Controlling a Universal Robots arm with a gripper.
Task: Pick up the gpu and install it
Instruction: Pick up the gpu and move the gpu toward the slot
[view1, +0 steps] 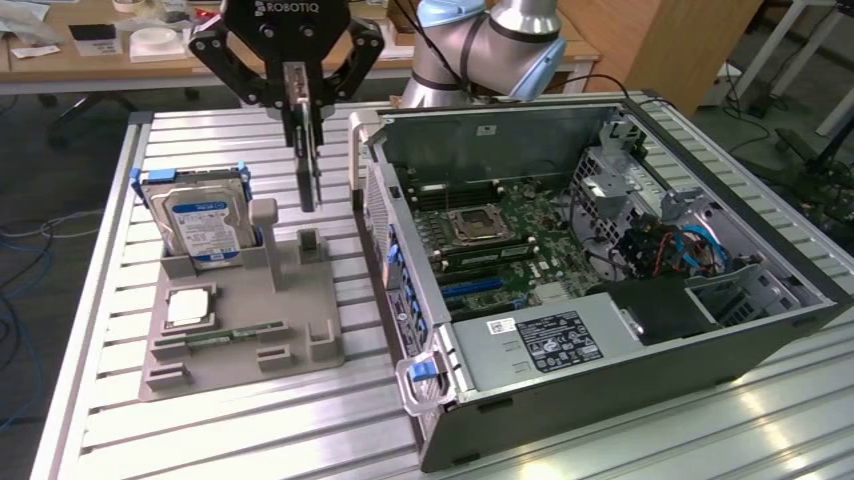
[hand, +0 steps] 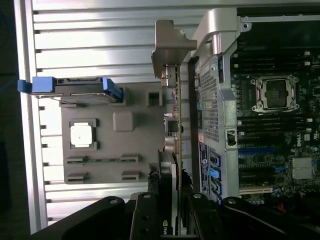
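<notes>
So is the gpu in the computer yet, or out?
Out. The hand grips the gpu upright, outside the open case, over the gray holder.

A slatted aluminium table (view1: 200, 430) fronts a wooden desk (view1: 40, 65) — blue cables (view1: 14, 300) on dark floor (view1: 67, 150).

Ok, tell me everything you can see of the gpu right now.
The gpu is a thin, flat card seen almost edge-on, with a dark face and a brownish circuit-board back. It hangs upright, clamped at its upper end by the gripper. It is above the grey parts holder and beside the open computer case, and appears to touch neither.
</notes>
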